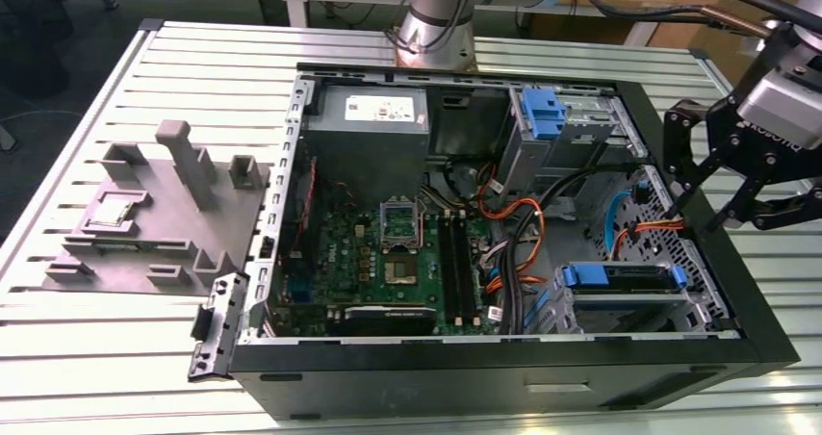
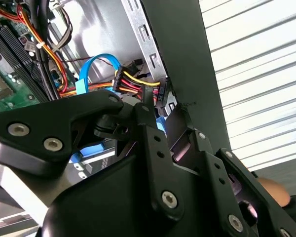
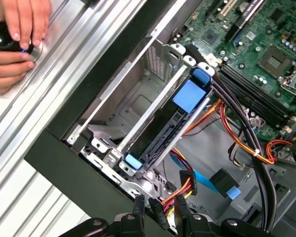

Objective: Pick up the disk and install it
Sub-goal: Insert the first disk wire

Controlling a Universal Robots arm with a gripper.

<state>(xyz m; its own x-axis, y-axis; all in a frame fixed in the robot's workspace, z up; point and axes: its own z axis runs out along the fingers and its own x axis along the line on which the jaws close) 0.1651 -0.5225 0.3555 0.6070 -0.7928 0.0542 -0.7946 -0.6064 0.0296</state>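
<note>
The disk [image 1: 626, 277] sits in the drive cage [image 1: 642, 310] at the near corner of the open computer case [image 1: 514, 377], on the exterior view's right. Its blue carrier frame shows at the top edge, and it lies level in the cage. In the first wrist view the disk [image 3: 163, 131] is seen from its edge, standing between the metal rails of the cage [image 3: 118, 111], with a blue tab at each end. No part of the arm touches it.

The gripper [image 1: 706, 199] hangs above the case wall on the exterior view's right, just over the orange and black cables [image 1: 514, 233], apart from the disk. Its two black fingers [image 1: 679, 166] stand with a clear gap between them and nothing is held there. In the second wrist view the gripper's black links [image 2: 153, 148] are close to the camera, with a bundle of red, yellow and black wires [image 2: 138, 84] and a blue flat cable [image 2: 89, 74] behind them.

Further inside the case is the green motherboard [image 1: 385, 252], and behind it the grey power supply box [image 1: 370, 117]. A grey moulded fixture [image 1: 154, 214] lies on the slatted table [image 1: 103, 339] on the exterior view's left. In the first wrist view a person's hand [image 3: 17, 39] rests on a small black and silver object [image 3: 12, 42] on the table, outside the case
</note>
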